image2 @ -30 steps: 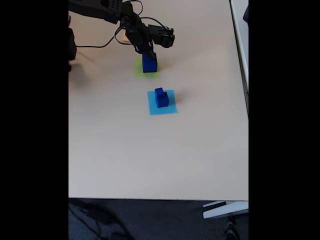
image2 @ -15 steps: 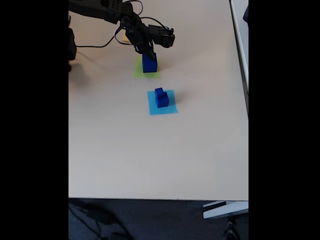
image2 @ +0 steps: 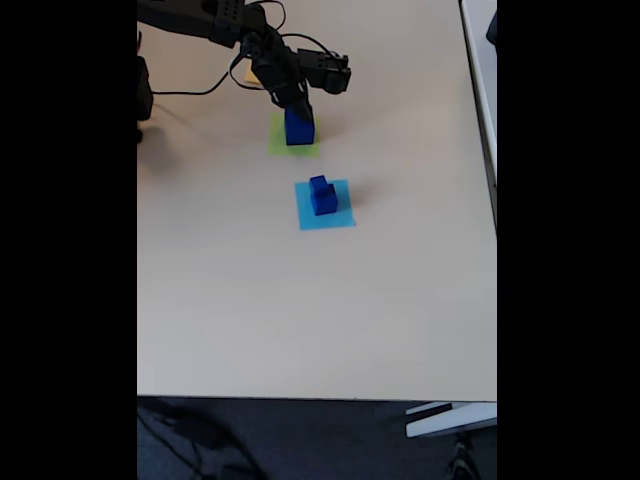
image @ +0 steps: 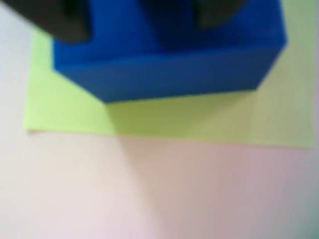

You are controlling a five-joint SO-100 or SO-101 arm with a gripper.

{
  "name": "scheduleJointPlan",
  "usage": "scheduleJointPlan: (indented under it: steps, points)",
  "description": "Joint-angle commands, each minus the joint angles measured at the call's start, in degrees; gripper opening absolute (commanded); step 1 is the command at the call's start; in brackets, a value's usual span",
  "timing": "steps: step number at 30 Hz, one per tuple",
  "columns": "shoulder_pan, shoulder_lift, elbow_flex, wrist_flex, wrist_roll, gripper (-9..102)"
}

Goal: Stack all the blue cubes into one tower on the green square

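A pale table runs up the fixed view. Mid-frame, two smaller blue cubes sit stacked on a light-blue square, below the gripper. Farther up, the gripper is right at the top of the large blue cube resting on the green square; whether it touches it, I cannot tell.

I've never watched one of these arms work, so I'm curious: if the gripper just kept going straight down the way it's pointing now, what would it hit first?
The large blue cube. The gripper points down right at its top, on the green square. Whether the fingers already touch it, the blur hides.
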Motion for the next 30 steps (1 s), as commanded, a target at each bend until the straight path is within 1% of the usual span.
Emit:
scheduleJointPlan:
  steps: [1,11,20,27,29,30]
  points:
    - [-0.53,4.92,-0.62,-1.49,-1.23,12]
    - [0.18,5.1,-5.98,-2.37,-7.47,15]
    - [3.43,2.81,-16.7,-1.76,-16.08,16]
    - [6.5,1.41,-20.74,0.35,-18.98,15]
    - [7.38,1.41,-20.83,0.88,-18.9,13]
    - [7.82,1.41,-20.74,1.49,-18.11,14]
